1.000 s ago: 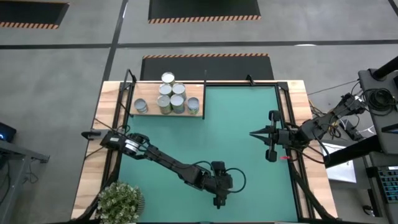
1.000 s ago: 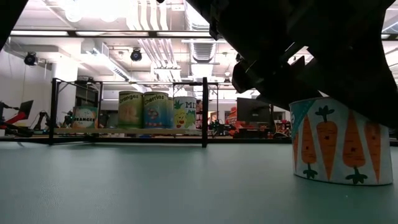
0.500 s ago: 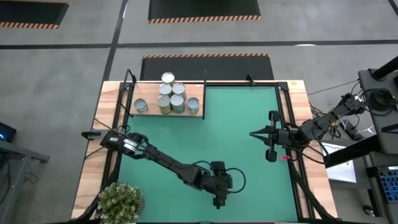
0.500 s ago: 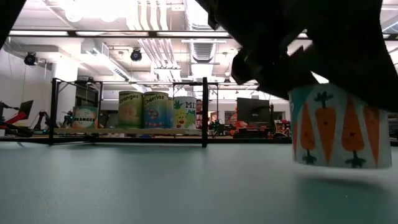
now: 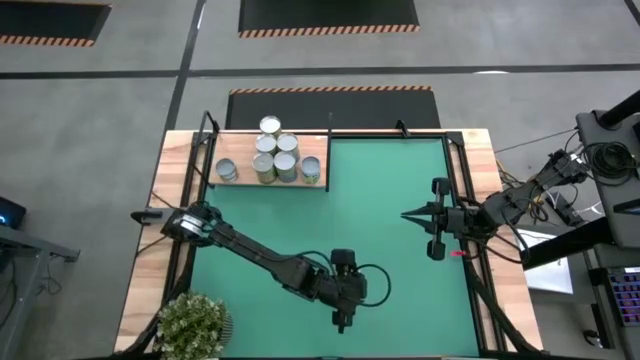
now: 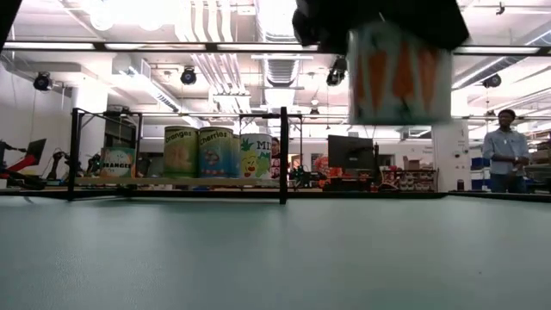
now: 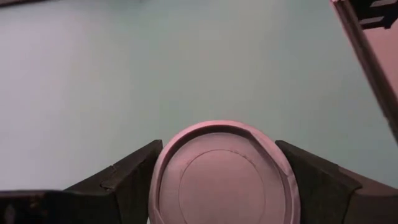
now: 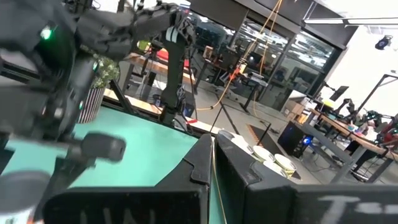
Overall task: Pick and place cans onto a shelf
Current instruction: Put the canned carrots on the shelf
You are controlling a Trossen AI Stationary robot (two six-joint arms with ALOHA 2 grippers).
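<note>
A can with orange carrots on its label (image 6: 399, 73) hangs high above the green mat (image 5: 400, 170), with my left gripper (image 5: 340, 320) holding it near the table's near edge. In the high view the gripper hides this can. The left wrist view shows its round silvery top (image 7: 224, 180) between my two dark fingers. Several cans (image 5: 272, 158) stand on the light-wood shelf (image 5: 235, 145) at the far left; their labels (image 6: 215, 153) show in the low view. My right gripper (image 5: 408, 214) waits shut at the table's right side. My left gripper pinches the carrot can between its two fingers, one finger (image 7: 127, 180) on each opposite side of the round wall, just below the top rim (image 7: 163, 163). The fingers slant down toward the table's right side. The can is lifted clear of the mat, nearly upright.
A potted plant (image 5: 195, 325) stands at the near left corner. Black frame posts (image 6: 282, 155) rise beside the shelf. Bare green mat lies between the shelf and my left gripper. A person (image 6: 504, 159) stands in the room beyond the table.
My left gripper has risen and gone a little toward the table's left edge, still holding the carrot can. The can, which stood on the mat a second ago, is now lifted well clear of it.
</note>
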